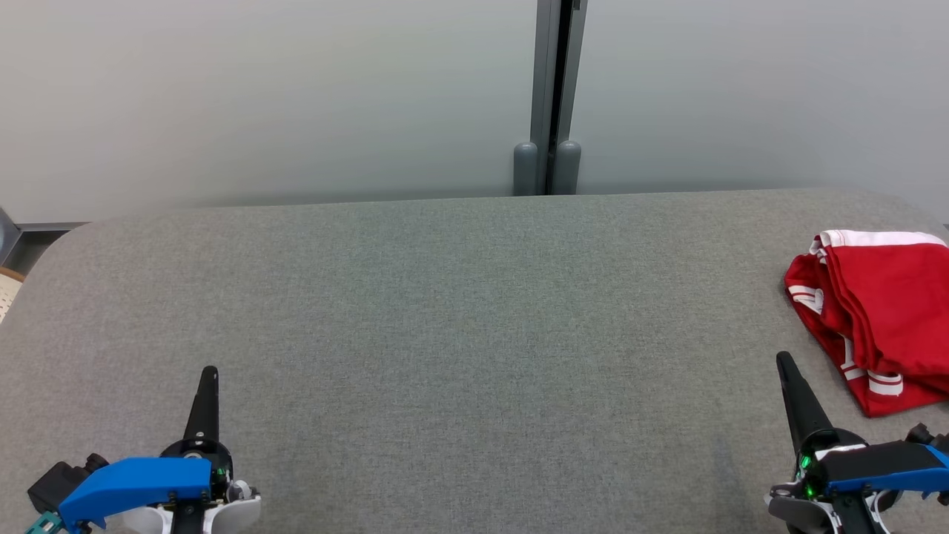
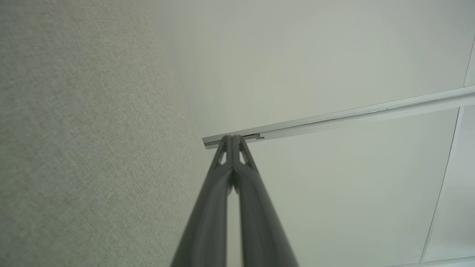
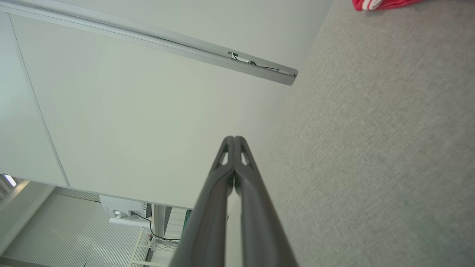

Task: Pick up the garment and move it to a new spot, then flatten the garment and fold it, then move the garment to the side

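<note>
Folded red white-trimmed garment [image 1: 882,311] lies at the table's [image 1: 445,297] right edge; left pincer [image 1: 210,374] and right pincer [image 1: 784,361] both pressed closed, empty.

surface: grey fabric table [image 1: 445,311] | on it: red garment [image 1: 886,304], far right, seemingly folded

You see a red garment [image 1: 882,311] with a white band along one edge and thin white stripes near its folds. Your counter [image 1: 460,334] is a plain, heathered grey weave with no print. Your left pincer [image 1: 210,373] is black, with bright blue and white at its base. Your right pincer [image 1: 784,361] is black too, with blue, white and small green lights. The wall [image 1: 259,96] is pale grey-white and its post [image 1: 552,89] is darker grey.
</note>
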Motion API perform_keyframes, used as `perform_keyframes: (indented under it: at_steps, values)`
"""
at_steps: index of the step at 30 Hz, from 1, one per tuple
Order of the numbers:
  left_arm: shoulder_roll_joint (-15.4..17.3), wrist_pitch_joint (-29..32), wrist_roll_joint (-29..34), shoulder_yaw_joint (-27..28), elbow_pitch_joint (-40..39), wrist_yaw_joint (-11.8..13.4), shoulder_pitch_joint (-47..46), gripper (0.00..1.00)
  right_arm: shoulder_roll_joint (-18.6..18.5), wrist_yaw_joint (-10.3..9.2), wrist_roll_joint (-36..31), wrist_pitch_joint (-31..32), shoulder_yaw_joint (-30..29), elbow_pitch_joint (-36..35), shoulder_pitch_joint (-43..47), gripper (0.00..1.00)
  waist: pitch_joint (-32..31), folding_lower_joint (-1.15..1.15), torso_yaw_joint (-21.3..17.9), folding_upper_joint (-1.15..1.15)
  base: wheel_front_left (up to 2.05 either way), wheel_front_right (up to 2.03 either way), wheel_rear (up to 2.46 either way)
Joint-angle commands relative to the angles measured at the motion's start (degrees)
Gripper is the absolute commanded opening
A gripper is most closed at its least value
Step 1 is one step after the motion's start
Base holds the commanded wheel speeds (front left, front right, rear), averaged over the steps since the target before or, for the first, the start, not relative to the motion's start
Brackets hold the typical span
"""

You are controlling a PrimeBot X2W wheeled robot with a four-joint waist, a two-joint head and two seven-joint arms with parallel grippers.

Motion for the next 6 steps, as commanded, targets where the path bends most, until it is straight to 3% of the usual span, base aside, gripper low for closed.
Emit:
perform_keyframes:
  at_steps: [1, 6]
  values:
    - [0.0, 0.5, -1.3, 0.4, -0.6, -0.5, -1.1, 0.00, -0.2, 0.04, 1.6, 0.2, -0.2, -0.1, -1.0, 0.00, 0.0, 0.00, 0.0, 0.00, 0.00, 0.00, 0.00]
    - [-0.1, 1.1, -3.3, 0.8, -0.9, -0.5, -1.4, 0.00, -0.2, 0.04, 4.0, 0.5, -0.3, 0.1, -1.2, 0.00, 0.0, 0.00, 0.0, 0.00, 0.00, 0.00, 0.00]
